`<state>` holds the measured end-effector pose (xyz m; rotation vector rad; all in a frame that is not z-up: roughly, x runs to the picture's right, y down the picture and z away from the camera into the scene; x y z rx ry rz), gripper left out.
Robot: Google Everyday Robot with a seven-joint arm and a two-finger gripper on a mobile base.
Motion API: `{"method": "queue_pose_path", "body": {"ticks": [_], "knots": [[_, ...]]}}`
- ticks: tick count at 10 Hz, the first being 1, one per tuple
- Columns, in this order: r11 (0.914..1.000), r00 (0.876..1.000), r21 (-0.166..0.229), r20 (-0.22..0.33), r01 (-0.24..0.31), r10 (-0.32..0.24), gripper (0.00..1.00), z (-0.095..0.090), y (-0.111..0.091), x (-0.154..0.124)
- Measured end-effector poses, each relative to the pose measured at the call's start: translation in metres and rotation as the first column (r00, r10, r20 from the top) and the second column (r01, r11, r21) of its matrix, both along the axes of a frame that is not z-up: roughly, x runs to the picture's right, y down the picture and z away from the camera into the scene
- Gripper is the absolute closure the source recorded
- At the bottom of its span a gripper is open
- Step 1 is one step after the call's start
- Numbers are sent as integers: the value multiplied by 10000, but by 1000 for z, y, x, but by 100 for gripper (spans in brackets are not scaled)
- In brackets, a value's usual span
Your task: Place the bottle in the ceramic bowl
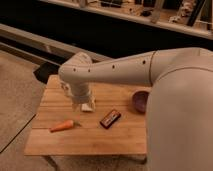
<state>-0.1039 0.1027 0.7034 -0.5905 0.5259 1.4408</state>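
Probably a lab or workshop: a small wooden table (125,135) on bare floor (20,100) beside a long cluttered counter (150,12).

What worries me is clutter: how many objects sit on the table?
4: carrot front left, dark bar centre, ceramic bowl right edge, white object beneath the gripper, left of centre. The arm may hide more.
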Motion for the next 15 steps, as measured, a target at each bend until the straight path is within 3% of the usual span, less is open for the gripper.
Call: {"method": "queue_pose_path", "body": {"ticks": [14, 15], "knots": [[10000, 10000, -8, 23, 31, -31, 35, 1, 0, 0], [9997, 9992, 132, 354, 203, -207, 35, 5, -3, -4]]}}
